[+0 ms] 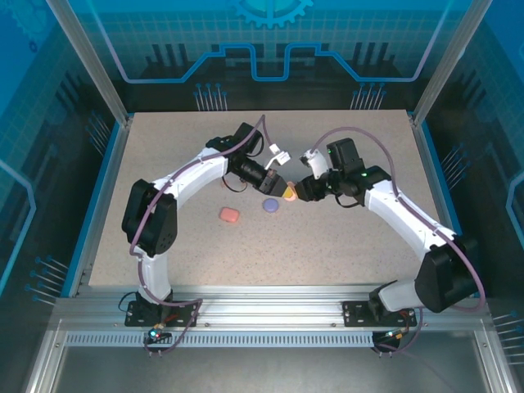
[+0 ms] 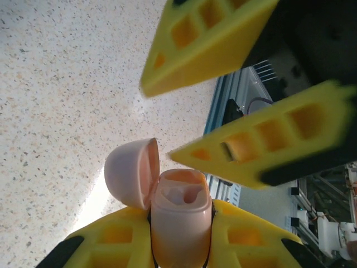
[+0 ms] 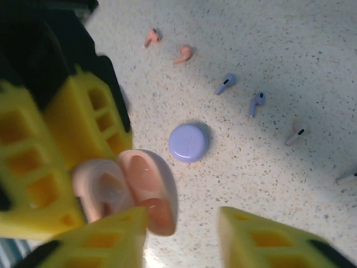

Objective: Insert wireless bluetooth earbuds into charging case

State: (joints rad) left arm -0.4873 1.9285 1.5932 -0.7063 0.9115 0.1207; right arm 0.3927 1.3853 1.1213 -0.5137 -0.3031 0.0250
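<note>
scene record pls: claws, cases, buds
left claw: shut on beige case
lid: open, no bud seen inside
right claw: open, beside the beige case, holding nothing
purple case: closed, on table
red-orange case: on table
earbuds: six loose on table: red-orange pair, purple pair, beige pair

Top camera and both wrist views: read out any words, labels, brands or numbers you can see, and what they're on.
No readable text anywhere.
The pale pink case, purple case and coral case show no print.
The gear emblem on the back panel is a graphic, no letters.
</note>
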